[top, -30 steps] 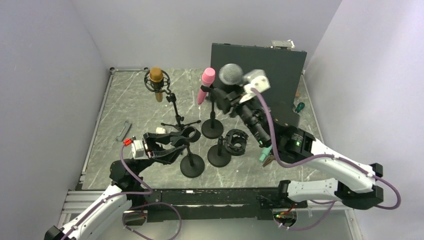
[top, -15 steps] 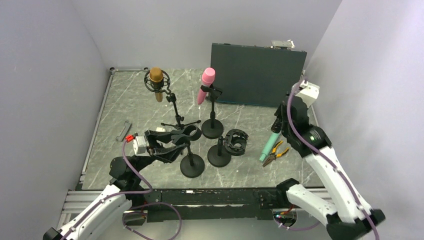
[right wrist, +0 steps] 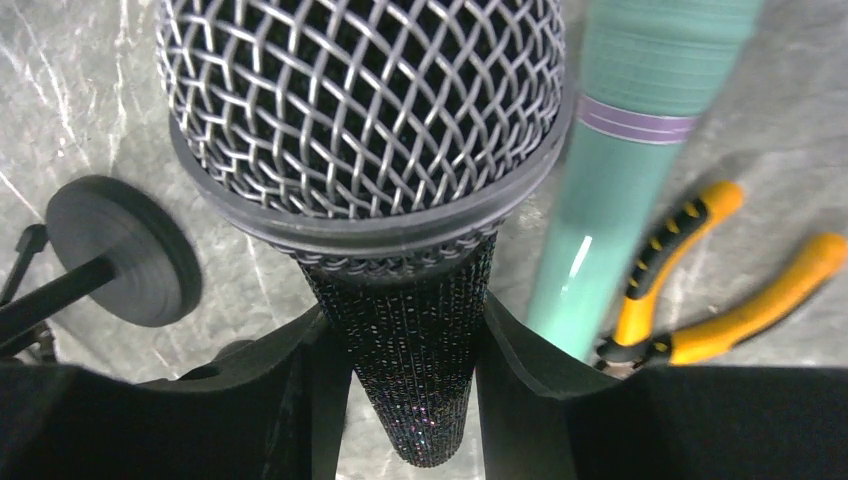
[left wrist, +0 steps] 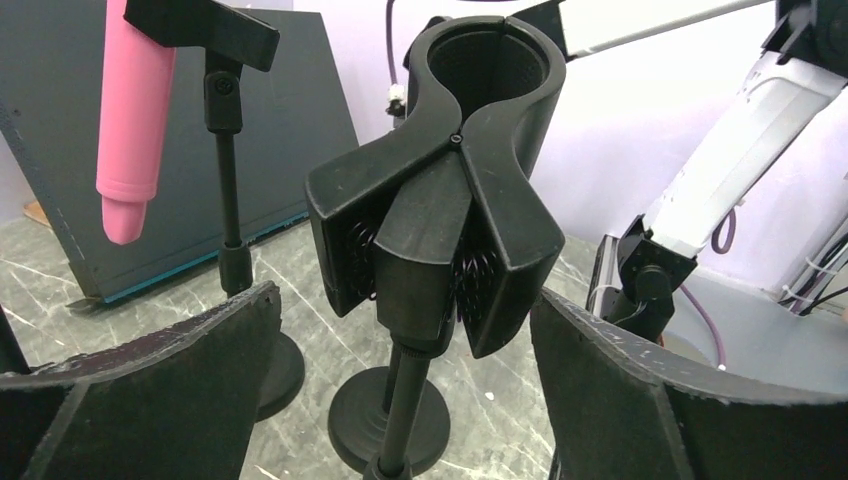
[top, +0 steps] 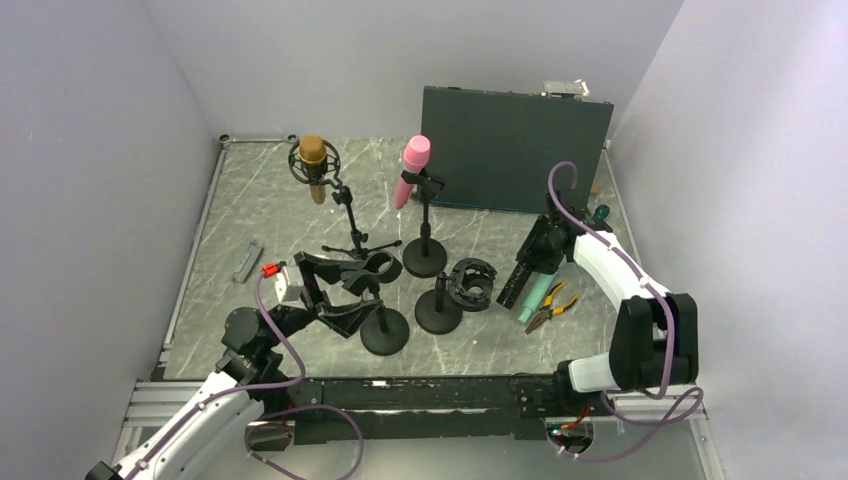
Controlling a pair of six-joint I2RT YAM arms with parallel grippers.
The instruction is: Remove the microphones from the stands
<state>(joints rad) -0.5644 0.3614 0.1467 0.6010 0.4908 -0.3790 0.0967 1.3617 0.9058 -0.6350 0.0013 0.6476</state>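
Where the left claw stands: lower left of the top view, jaws spread wide on either side of the bare clip, holding nothing.
Stand: round base on the worktop, just beside the left claw; with nothing in the clip, the removal looks done.
Right claw: closed on the microphone, pinching the glittery black handle just below the mesh head.
Microphone's place: right of centre in the top view, carried low, just beside a teal microphone and yellow-handled pliers.
Handling: probably rigid and head-heavy, so it would tip if held far down the handle. The rough handle should give good friction, while the wire mesh could dent.
Where to hold: the handle close under the head, as now; never the mesh.
Farther back: a pink microphone and a brown microphone on their own stands, then a dark panel.
Tail end: the handle's tail end runs below the jaws and is in sight. Whether it touches the worktop cannot be told. From above, the black body merges with the black claw.
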